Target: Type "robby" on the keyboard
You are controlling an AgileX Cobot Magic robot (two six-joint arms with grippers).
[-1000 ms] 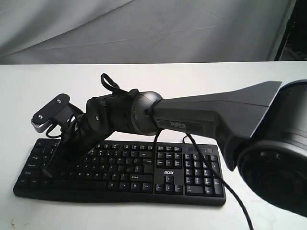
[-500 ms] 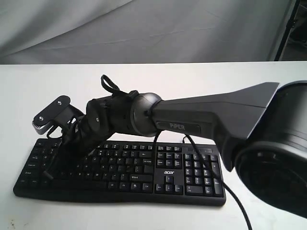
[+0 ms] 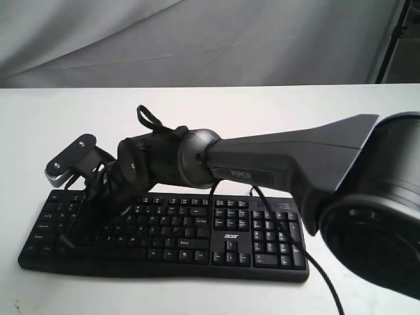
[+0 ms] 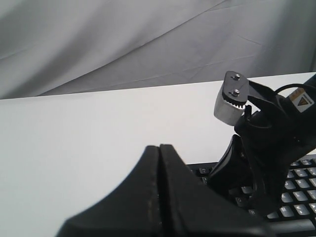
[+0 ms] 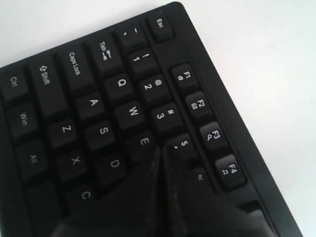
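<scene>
The black keyboard (image 3: 262, 237) lies along the front of the white table, with its acer logo (image 3: 231, 235) above the arrow keys. My right arm reaches across from the right to the keyboard's left part. My right gripper (image 3: 97, 205) is shut there and points down at the keys. In the right wrist view the keyboard (image 5: 94, 103) fills most of the frame, and the shut right gripper (image 5: 163, 147) has its tip at the edge between the E and 4 keys, hiding the keys beside E. My left gripper (image 4: 159, 146) is shut and empty, near the keyboard (image 4: 298, 195); the exterior view does not show it.
The table (image 3: 295, 125) is white, with a grey cloth backdrop (image 3: 197, 39) behind it. A thin black cable (image 3: 314, 262) runs over the number pad and off the front. The right arm's wrist camera (image 4: 231, 101) stands close beside the left gripper.
The right arm has shifted slightly left and down toward the keys. The keyboard has not moved.
</scene>
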